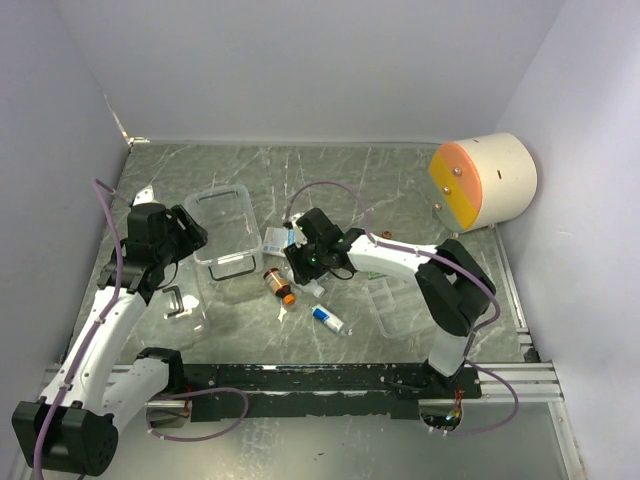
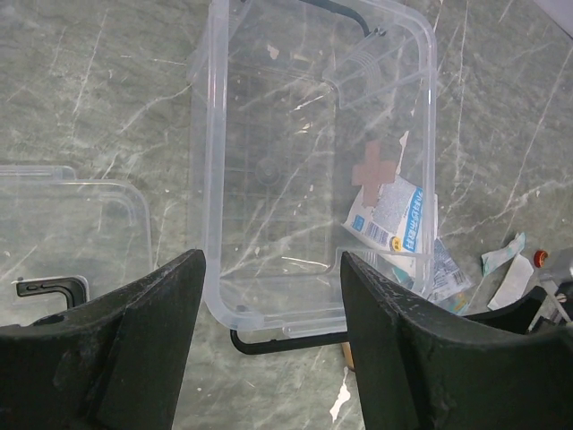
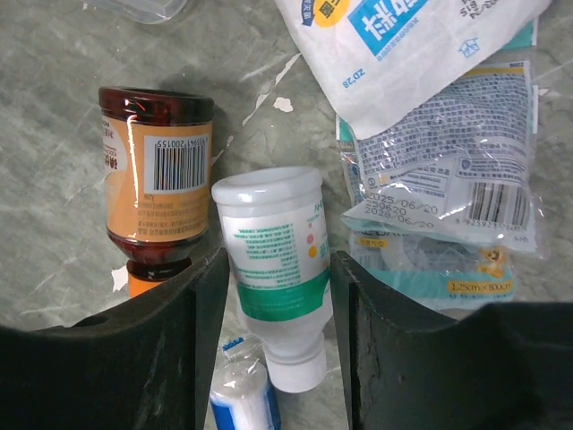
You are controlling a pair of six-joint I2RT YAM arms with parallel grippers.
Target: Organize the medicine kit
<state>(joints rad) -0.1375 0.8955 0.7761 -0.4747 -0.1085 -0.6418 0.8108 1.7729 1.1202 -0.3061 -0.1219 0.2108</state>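
Note:
The medicine kit's clear box [image 1: 224, 222] lies open, its black wire latch [image 2: 285, 342] at the near end. Its clear lid [image 1: 183, 303] with the black handle [image 2: 40, 288] rests to the left, and the clear divided tray [image 1: 396, 300] lies to the right. My left gripper [image 2: 271, 264] is open just above the box's near end [image 2: 208, 179]. My right gripper [image 3: 279, 262] is part open around a white bottle [image 3: 269, 215] with a green band, lying on the table. Beside it lie a brown bottle [image 3: 157, 179] and a blue-and-white roll [image 3: 242, 396].
White and blue packets [image 3: 439, 179] lie behind the white bottle, and a plaster [image 2: 374, 168] and a packet [image 2: 394, 217] show through the box's right side. A large cream-and-orange cylinder [image 1: 485, 180] stands at the back right. White walls close in the table.

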